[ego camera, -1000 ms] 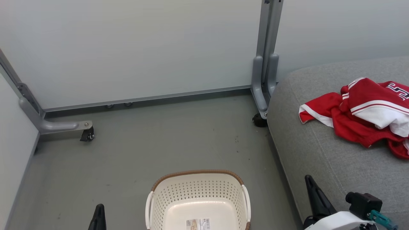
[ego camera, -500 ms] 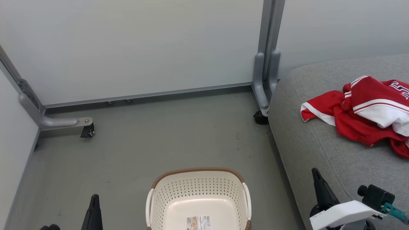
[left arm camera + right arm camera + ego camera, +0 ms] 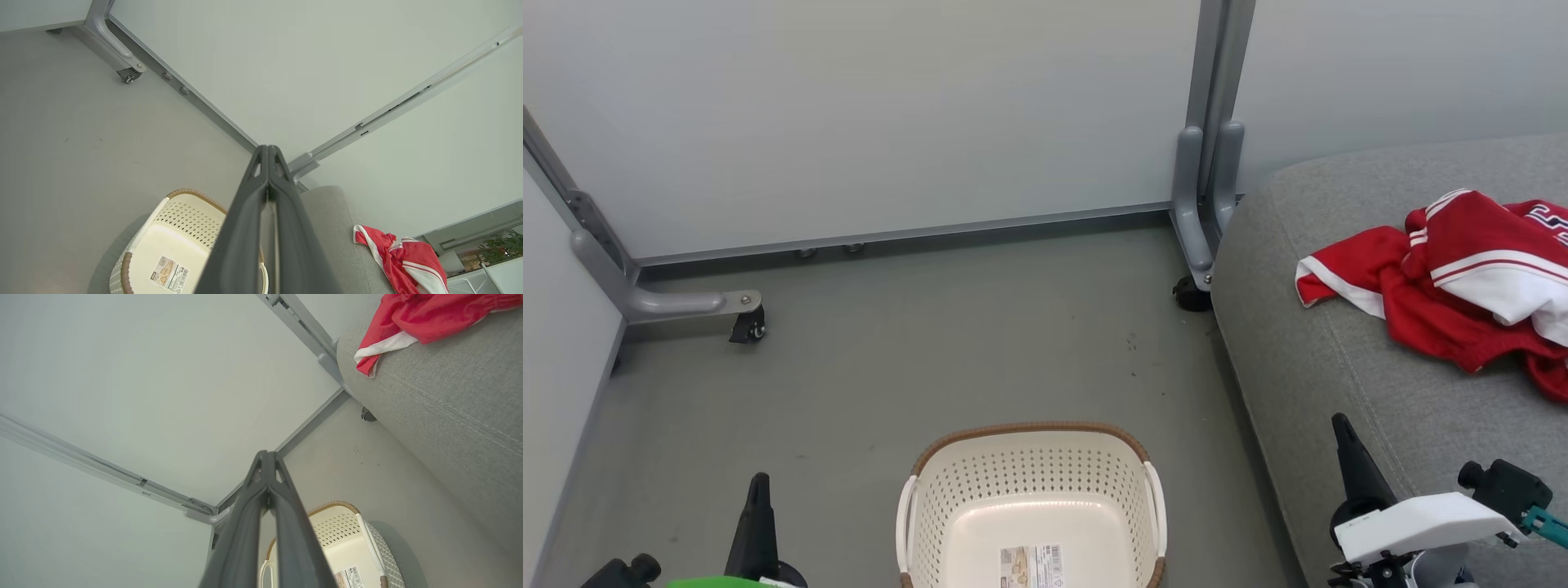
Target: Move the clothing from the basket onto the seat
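Clothing heaped on seat, long axis running left–right, one white-trimmed corner pointing left; left fingers and right fingers closed, empty.

The head camera looked down from behind the left end effector and right end effector, each wrist camera sighted closely along its own fingers toward the wall, and all three shared the basket between them and the seat beside the right one.
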Motion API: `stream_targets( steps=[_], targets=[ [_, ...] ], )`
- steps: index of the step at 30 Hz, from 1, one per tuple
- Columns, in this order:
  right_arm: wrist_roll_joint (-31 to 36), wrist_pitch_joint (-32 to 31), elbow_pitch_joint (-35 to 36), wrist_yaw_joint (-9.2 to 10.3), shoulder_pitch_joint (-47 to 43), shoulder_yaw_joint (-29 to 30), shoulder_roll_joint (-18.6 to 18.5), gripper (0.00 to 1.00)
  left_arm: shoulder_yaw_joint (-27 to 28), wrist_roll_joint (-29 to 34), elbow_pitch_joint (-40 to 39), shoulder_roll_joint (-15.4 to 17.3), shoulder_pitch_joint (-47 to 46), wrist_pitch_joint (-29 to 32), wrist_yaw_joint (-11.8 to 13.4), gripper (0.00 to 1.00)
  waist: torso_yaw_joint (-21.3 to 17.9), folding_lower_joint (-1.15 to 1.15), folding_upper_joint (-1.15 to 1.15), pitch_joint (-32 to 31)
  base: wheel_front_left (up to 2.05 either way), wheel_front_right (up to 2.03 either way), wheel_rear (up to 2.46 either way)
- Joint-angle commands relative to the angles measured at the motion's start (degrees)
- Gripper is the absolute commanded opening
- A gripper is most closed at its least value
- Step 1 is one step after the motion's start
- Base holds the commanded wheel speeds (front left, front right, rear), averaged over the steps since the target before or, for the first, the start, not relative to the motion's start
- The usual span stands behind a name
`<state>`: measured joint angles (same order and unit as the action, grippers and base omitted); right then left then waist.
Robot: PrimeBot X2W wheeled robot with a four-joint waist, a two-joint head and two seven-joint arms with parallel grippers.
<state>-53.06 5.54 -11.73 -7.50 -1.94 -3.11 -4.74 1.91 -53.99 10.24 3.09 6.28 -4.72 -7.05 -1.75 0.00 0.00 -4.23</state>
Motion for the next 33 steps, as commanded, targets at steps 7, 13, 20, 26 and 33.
stream_targets(
  steps=[7,13,20,26,33],
  targets=[
    [-6.06,-1.39,0.11,-0.01,2.3,1.12,-0.33,0.0,0.74,-5.82,0.09,0.74,-3.11,1.39,-0.3,0.0,0.17,0.0,0.0,0.42,0.0,0.0,0.0],
    [-9.96,-2.39,-0.12,-0.01,3.09,1.8,-0.29,0.0,1.03,-9.53,0.48,0.76,-4.2,2.35,-0.34,0.0,0.31,0.0,0.0,0.76,0.0,0.0,0.0],
    [-14.41,-3.48,-0.41,-0.01,3.84,2.6,-0.22,0.0,1.37,-13.77,0.97,0.78,-5.5,3.55,-0.38,0.0,0.47,0.0,0.0,1.17,0.0,0.0,0.0],
    [-17.81,-4.43,-0.63,-0.01,4.33,3.27,-0.15,0.0,1.66,-17.05,1.36,0.79,-6.43,4.44,-0.41,0.0,0.6,0.0,0.0,1.5,0.0,0.0,0.0],
    [-21.51,-5.41,-0.9,-0.01,5.12,3.96,-0.07,0.0,2.04,-20.6,1.73,0.79,-7.47,5.38,-0.45,0.0,0.75,0.0,0.0,1.88,0.0,0.0,0.0]
  ],
)
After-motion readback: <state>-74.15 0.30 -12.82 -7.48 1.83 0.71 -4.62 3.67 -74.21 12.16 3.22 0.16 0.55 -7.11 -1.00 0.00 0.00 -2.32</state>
